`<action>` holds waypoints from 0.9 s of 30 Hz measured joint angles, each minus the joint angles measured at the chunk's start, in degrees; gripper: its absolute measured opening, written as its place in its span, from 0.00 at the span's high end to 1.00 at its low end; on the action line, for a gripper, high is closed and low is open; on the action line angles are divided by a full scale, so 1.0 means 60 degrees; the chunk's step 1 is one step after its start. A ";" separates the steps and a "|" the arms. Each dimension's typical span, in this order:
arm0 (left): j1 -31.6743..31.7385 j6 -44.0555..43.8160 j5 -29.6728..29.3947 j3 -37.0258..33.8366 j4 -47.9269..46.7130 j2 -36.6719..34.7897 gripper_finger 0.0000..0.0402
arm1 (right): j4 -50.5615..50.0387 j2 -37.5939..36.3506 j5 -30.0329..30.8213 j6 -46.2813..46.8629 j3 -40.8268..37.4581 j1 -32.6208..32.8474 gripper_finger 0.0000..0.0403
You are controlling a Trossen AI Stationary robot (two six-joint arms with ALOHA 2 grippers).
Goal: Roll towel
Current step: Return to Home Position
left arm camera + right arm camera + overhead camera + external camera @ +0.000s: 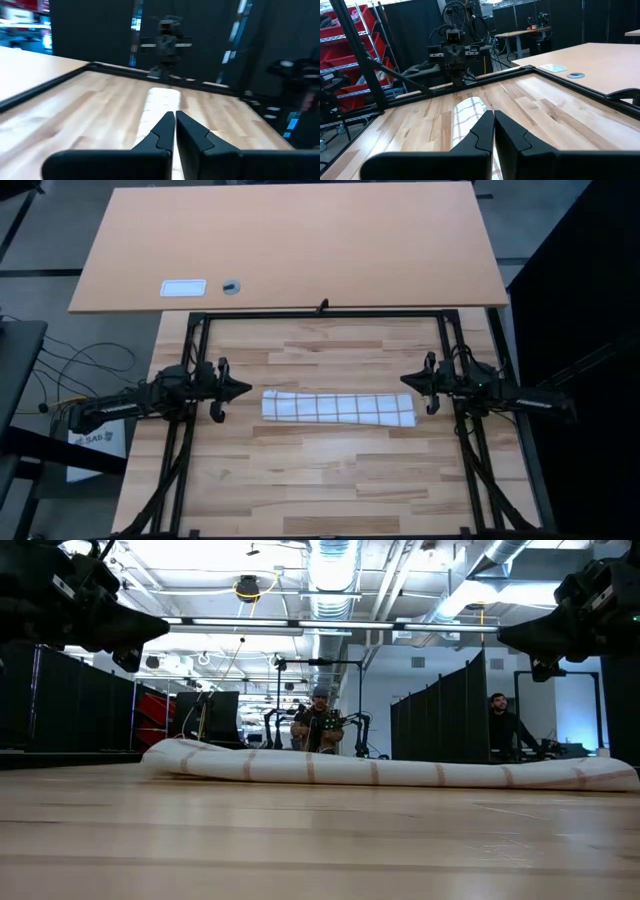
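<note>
wooden table (330, 480) holds the rolled towel (338, 408); left gripper (245, 389) and right gripper (405, 379), fingers closed, flank its ends and should retreat without brushing it.

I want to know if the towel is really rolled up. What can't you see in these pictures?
- Inside of the towel: the high view shows only its top, the low view only one long side, so I cannot tell rolled from folded.
- Its near ends: hidden behind the left end effector in the left wrist view, and the right end effector in the right wrist view.
- Writing on the label card: too small, high view.
</note>
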 joint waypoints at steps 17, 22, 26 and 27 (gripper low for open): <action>0.0000 0.0103 0.0002 0.0000 -0.0021 0.0000 1.00 | 0.0000 0.0000 -0.0002 0.0022 0.0000 0.0000 1.00; 0.0000 0.0103 -0.0001 0.0000 -0.0029 0.0000 1.00 | 0.0000 0.0000 -0.0004 0.0018 0.0000 0.0000 1.00; 0.0000 0.0103 0.0001 0.0000 -0.0032 0.0000 1.00 | 0.0000 0.0000 -0.0004 0.0004 0.0000 0.0000 1.00; 0.0000 0.0103 -0.0002 0.0000 -0.0032 -0.0001 1.00 | 0.0000 0.0000 -0.0004 0.0004 0.0000 0.0000 1.00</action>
